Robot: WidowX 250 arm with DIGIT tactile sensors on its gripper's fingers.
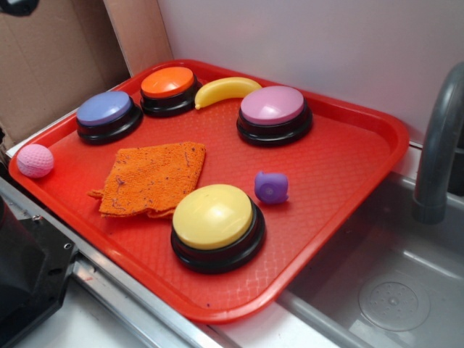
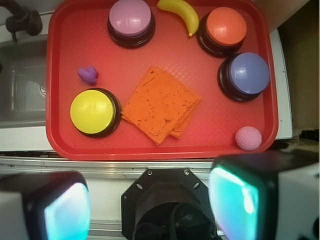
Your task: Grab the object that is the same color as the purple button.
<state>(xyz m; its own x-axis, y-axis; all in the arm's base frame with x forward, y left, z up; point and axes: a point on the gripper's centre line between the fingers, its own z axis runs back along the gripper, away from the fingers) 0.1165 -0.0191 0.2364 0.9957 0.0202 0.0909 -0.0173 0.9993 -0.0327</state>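
Note:
The small purple object (image 1: 270, 187) lies on the red tray (image 1: 348, 156), just right of the yellow button; from above it shows as a purple object (image 2: 88, 75) at the tray's (image 2: 60, 100) left side. The purple button (image 1: 108, 114) sits at the far left of the tray in the exterior view, and the same purple button (image 2: 248, 74) is at the right in the wrist view. My gripper (image 2: 150, 205) hangs high above the near edge, off the tray, open with nothing between its teal pads (image 2: 235, 197). The gripper is mostly out of the exterior view.
On the tray are a yellow button (image 1: 216, 223), pink-mauve button (image 1: 273, 112), orange button (image 1: 169, 89), banana (image 1: 226, 90), folded orange cloth (image 1: 151, 179) and pink dimpled ball (image 1: 35, 160). A sink (image 1: 406, 290) with a grey faucet (image 1: 438, 152) lies beside the tray.

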